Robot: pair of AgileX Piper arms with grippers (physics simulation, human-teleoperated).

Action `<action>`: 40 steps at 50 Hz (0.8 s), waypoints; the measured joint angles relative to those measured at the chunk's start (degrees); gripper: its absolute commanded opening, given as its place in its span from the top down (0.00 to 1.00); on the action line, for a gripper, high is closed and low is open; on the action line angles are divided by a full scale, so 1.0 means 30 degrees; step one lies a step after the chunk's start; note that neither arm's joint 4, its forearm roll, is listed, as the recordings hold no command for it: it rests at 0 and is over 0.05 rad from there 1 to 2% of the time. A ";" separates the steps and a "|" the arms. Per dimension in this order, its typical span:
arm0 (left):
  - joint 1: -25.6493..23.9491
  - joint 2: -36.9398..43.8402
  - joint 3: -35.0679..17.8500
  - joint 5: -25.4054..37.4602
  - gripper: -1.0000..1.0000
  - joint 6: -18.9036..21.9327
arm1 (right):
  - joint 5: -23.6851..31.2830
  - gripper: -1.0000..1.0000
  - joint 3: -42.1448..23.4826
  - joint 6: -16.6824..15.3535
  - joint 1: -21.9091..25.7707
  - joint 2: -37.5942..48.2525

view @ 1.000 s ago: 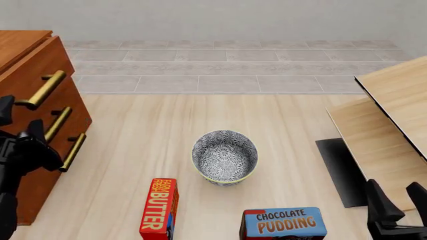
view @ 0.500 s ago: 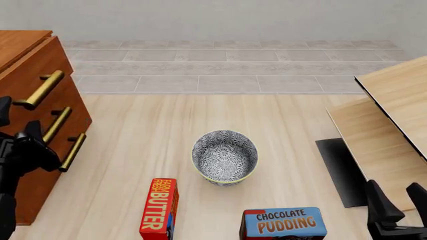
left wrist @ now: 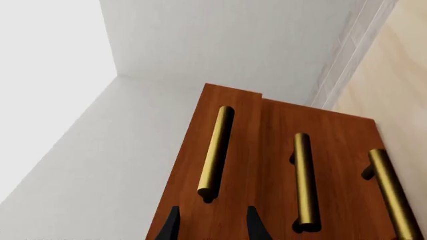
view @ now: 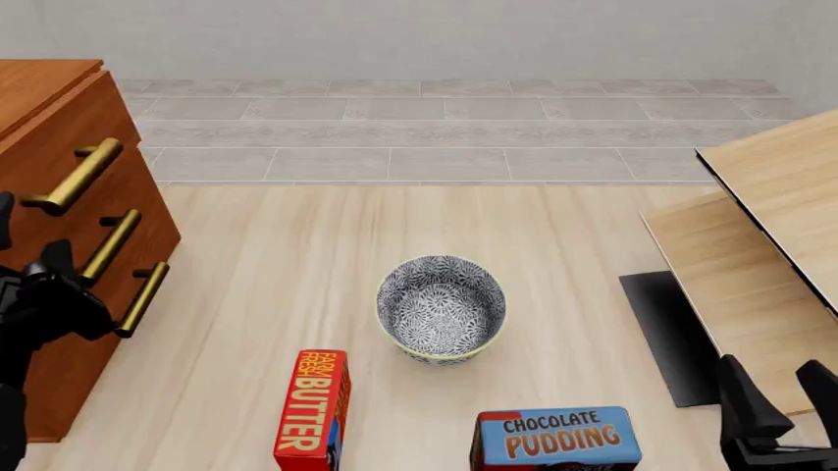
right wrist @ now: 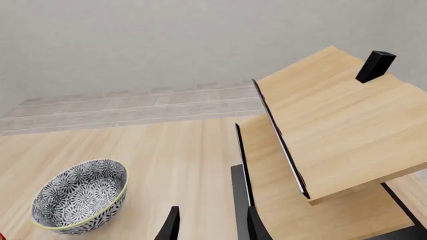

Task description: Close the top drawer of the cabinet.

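The reddish-brown cabinet point(view: 39, 93) stands at the table's left edge. Its top drawer point(view: 81, 126) has a brass bar handle point(view: 77, 177) and sticks out slightly past the two lower drawers. My left gripper point(view: 29, 240) is open right in front of that drawer. In the left wrist view the top drawer point(left wrist: 193, 165) fills the middle, and the near end of its handle point(left wrist: 215, 150) lies just beyond my left gripper point(left wrist: 212, 227), between the fingertips point(left wrist: 172, 226). My right gripper point(view: 776, 388) is open and empty at the front right.
A patterned bowl point(view: 442, 307) sits mid-table, also in the right wrist view point(right wrist: 80, 202). A butter box point(view: 314, 410) and a chocolate pudding box point(view: 556, 439) stand at the front. A pale wooden rack point(view: 766, 226) on a black base fills the right side.
My left gripper has moved a little left toward the cabinet. The top drawer's handle has shifted slightly left with it. The right arm has not moved.
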 measured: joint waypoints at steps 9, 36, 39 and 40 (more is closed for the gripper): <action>0.0177 -0.0173 -0.0066 0.0295 0.00 0.0017 | 0.0046 0.00 0.0000 -0.0007 0.0032 -0.0013; 0.0488 -0.0753 -0.0313 0.1186 0.00 -0.0178 | 0.0282 0.00 -0.0001 -0.0067 0.0056 -0.0283; 0.0531 -0.0804 -0.0348 0.1277 0.00 -0.0211 | 0.0293 0.00 -0.0001 -0.0068 0.0052 -0.0297; 0.0546 -0.0820 -0.0360 0.1311 0.00 -0.0223 | 0.0297 0.00 -0.0001 -0.0068 0.0051 -0.0302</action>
